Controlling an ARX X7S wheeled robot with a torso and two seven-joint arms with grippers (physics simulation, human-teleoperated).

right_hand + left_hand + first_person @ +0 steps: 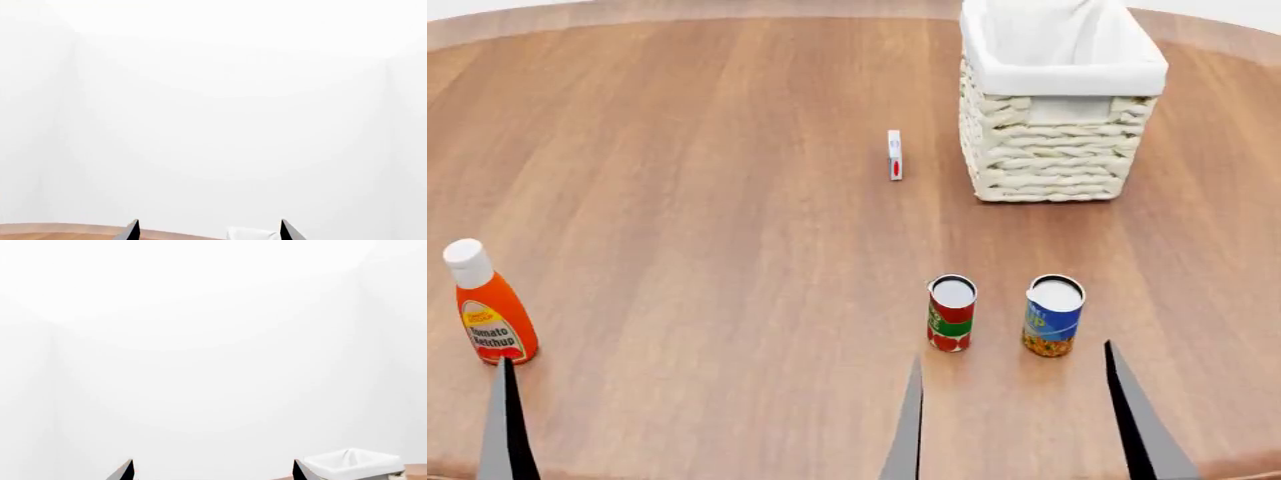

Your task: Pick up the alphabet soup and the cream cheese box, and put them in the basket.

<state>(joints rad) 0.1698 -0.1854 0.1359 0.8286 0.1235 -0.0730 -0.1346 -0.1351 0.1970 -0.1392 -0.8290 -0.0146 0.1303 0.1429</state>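
The alphabet soup (1052, 318), a blue-labelled can, stands upright near the table's front right. The cream cheese box (894, 155), thin and white, stands on edge just left of the basket (1054, 150), at the back right. My right gripper (1018, 425) is open and empty, its tips just in front of the two cans. In the right wrist view (210, 231) it points over the table, with the basket's lining (250, 234) beyond. My left gripper (213, 471) is open and empty, with the basket (350, 465) off to one side. Only one left fingertip (503, 430) shows in the head view.
A red-and-green can (950, 315) stands upright just left of the soup. An orange ketchup bottle (487, 310) stands at the front left, right by the left fingertip. The round wooden table (694, 200) carries everything, and its front edge lies at the bottom of the head view.
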